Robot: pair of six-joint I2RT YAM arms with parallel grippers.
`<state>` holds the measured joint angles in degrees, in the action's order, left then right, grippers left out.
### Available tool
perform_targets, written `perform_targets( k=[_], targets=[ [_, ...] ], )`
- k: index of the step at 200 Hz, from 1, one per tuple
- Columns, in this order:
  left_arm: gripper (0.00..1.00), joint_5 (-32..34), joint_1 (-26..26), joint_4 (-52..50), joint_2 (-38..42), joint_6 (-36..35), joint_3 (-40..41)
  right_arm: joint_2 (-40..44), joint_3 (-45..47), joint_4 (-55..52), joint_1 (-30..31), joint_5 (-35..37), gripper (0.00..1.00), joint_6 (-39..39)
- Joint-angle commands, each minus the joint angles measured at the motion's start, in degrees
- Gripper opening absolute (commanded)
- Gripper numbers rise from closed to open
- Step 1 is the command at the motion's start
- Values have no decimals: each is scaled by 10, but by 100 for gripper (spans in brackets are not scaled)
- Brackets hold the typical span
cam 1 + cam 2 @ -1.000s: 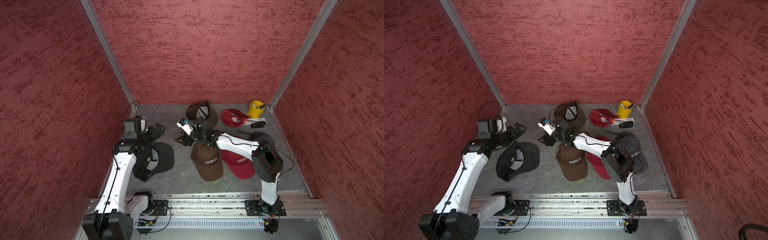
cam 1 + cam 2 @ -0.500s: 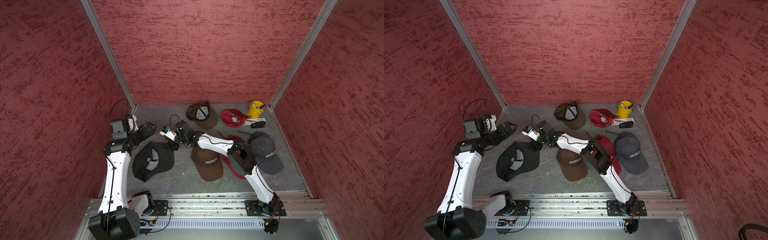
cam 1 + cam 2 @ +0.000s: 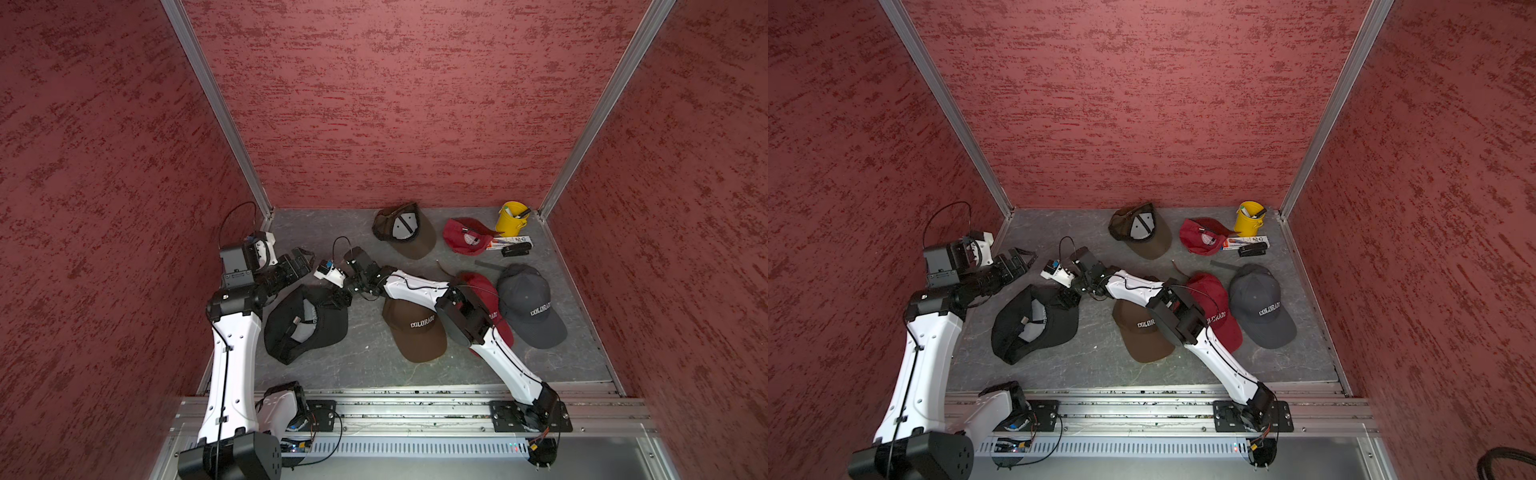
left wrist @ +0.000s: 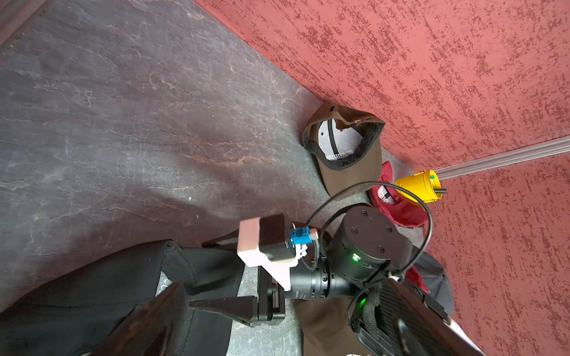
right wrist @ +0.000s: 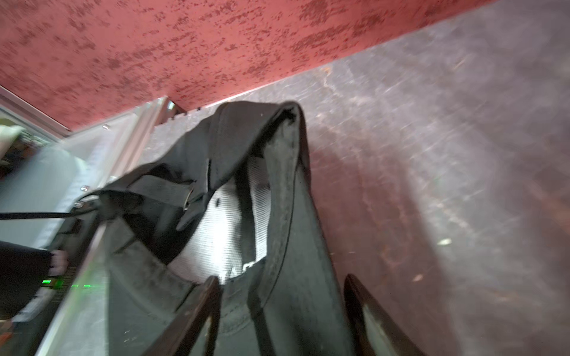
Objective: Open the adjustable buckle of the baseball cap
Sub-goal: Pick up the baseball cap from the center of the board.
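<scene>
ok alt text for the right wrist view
Blurred close-up: an upturned black fabric baseball cap on a grey stone-look table, its pale mesh lining and metal strap buckle showing. The right gripper straddles its edge, jaws open.

2 white arms [image 3: 232,361], black joints, cables

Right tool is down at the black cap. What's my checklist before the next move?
1. Black cap lies inside-up: ok.
2. Buckle visible on the strap: ok.
3. Buckle fastened or loose: cannot tell, blurred.
4. Right tool straddles the cap's brim, jaws apart: ok.
5. Left tool open, clear of the cap: ok.
6. Left tool lined up on the buckle: not ok.
</scene>
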<state>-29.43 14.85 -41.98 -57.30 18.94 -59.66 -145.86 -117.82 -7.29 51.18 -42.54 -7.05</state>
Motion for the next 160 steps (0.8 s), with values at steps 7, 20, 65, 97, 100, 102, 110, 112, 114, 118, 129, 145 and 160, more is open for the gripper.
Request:
perform_targets(
  k=[7,20,65,97,100,102,110,112,114,118,129,145,160],
  targets=[
    [100,-15,4,7,7,-14,6,-5,-21,8,3,-54,39,32],
    [100,-16,4,8,8,-15,6,0,-20,13,3,-51,24,42],
    [98,-35,4,-23,6,-57,-31,53,-2,-12,-2,-28,0,59],
    [94,-40,-4,-34,9,-75,-62,157,90,-4,-21,7,0,75],
    [94,-40,-6,-33,9,-76,-64,168,101,2,-24,8,0,78],
    [94,-40,-7,-32,9,-76,-65,173,108,8,-26,10,0,80],
    [93,-40,-14,-27,10,-77,-70,204,141,20,-34,19,0,91],
    [92,-40,-16,-26,10,-78,-71,211,147,23,-35,21,0,93],
    [92,-40,-18,-26,10,-78,-72,217,153,24,-38,23,0,95],
    [92,-40,-23,-24,10,-81,-76,230,163,23,-42,28,0,97],
    [91,-34,-37,-22,10,-87,-86,260,186,13,-51,48,0,102],
    [91,-17,-64,-19,10,-101,-102,300,212,-14,-65,79,0,101],
    [90,-6,-91,-9,9,-115,-115,337,235,-33,-81,102,0,102]
  ],
)
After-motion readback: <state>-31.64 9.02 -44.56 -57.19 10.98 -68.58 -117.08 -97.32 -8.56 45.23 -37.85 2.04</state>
